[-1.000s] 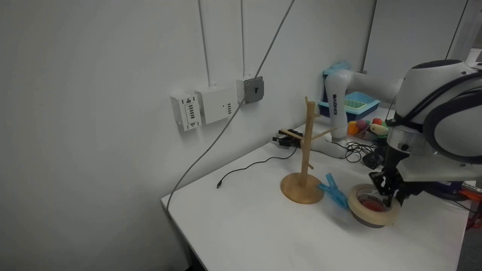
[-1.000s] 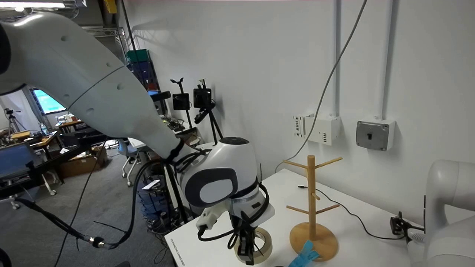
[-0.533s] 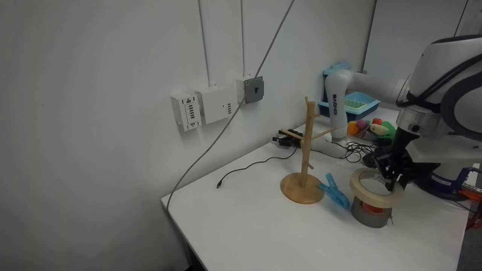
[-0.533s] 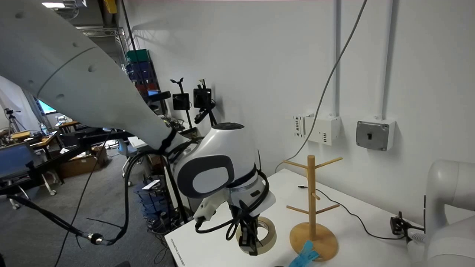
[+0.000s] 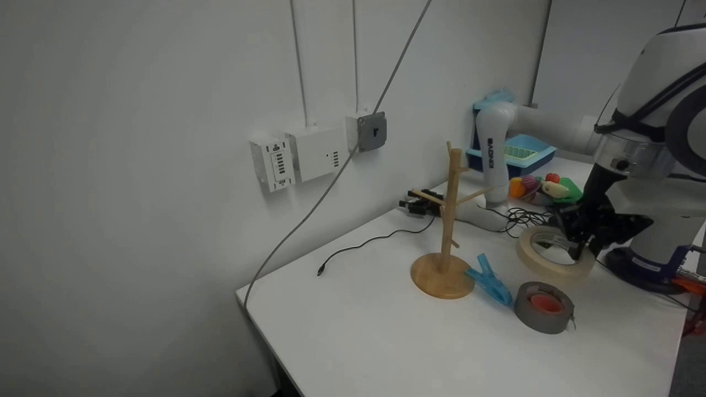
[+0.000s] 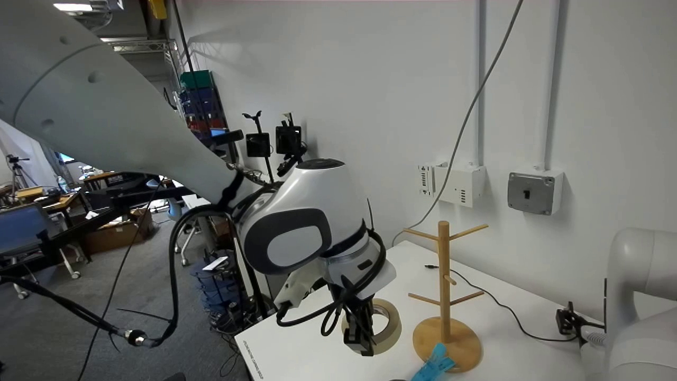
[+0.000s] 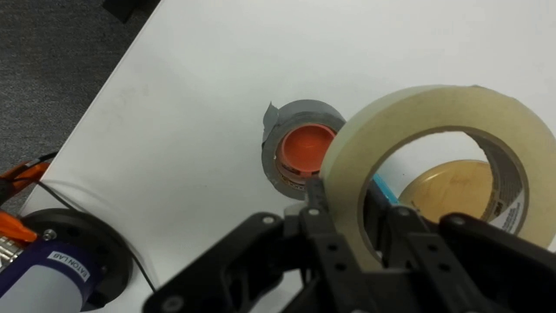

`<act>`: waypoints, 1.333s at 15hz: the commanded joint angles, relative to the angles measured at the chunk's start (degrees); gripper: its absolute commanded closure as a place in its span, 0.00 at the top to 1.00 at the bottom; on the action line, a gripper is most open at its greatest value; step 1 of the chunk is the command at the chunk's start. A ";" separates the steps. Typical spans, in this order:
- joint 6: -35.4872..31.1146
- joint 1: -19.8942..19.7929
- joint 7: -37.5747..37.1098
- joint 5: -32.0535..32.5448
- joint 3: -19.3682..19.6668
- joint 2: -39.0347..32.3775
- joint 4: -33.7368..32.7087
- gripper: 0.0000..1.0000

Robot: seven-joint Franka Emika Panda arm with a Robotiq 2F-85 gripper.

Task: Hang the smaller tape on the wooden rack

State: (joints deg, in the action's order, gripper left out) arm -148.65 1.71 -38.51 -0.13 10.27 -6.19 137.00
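1. ok so the fingers are clamped on the smaller tape, one inside the hole and one outside, with the band pinched between them.
2. that cream ring is up off the bench and apart from the wooden rack, which stands upright on its round base with pegs poking out at different heights.
3. nearest clutter: a blue clip lying right by the rack's foot. it overlaps the base's edge in both exterior views, can't tell if they really touch.
4. close by the clip's other end sits a grey roll with a reddish core, flat on the bench. in the wrist view the ring hides a slice of it, while the base and a bit of blue show through the hole.
5. a thin black cable snakes over the bench behind the rack in both exterior views, up to some black hardware.
6. further back there's a white arm marked "kinova", some colourful fruit-like bits and a blue tray.
7. over near the bench's edge, the wrist view has a cylinder labelled "eaton lab" with orange handles just beside it.
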 commanded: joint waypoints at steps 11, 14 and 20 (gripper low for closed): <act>0.09 -1.80 -0.06 0.23 -1.48 1.09 0.61 0.26; 0.01 -1.99 0.18 0.30 -1.54 0.62 -0.27 0.06; 0.83 -3.15 0.46 0.52 -1.09 0.52 -4.10 0.06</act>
State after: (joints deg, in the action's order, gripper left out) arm -148.68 0.28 -38.51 -0.09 9.68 -5.58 135.63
